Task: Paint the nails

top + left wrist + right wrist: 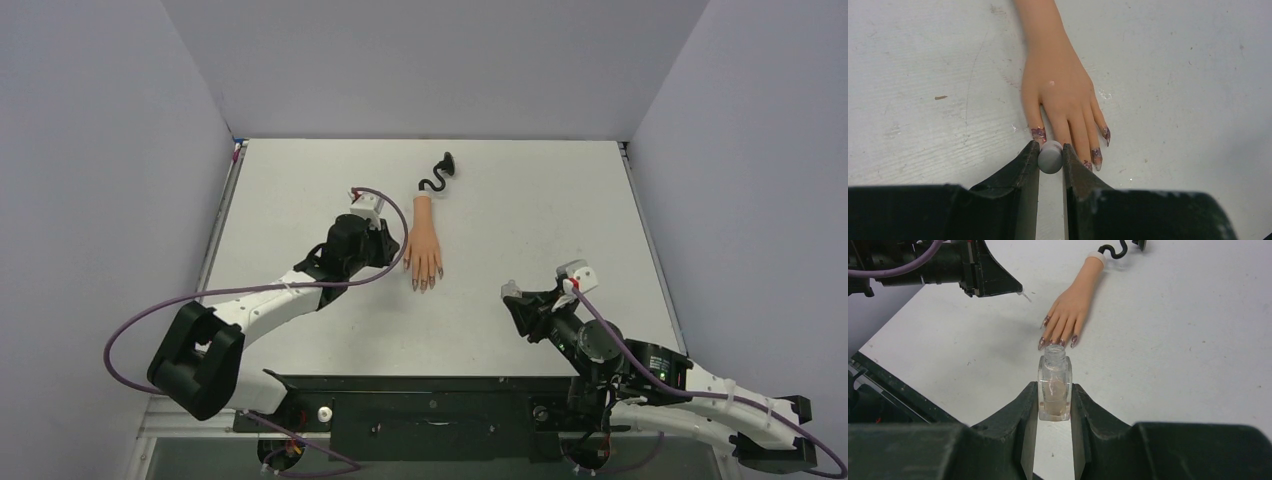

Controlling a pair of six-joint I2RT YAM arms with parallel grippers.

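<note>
Nails [1038, 133] rest mid-frame on our scuffed white bench [560, 200] between grey walls [420, 60]; left claw [1050, 157] pinches a cap [1050, 160], right claw [1054, 400] grips a bottle [1054, 385].

We see a white table [300, 180] from above. A peach toy hand [423, 240] lies near the middle, with its fingers pointing to the near edge. Its nails [424, 284] are tiny and dark. A curly black stem [436, 178] runs from the wrist toward the far edge. Our left gripper [399, 256] sits just beside the hand, toward the left edge. Our right gripper [512, 293] is well apart, nearer the near right corner.
</note>
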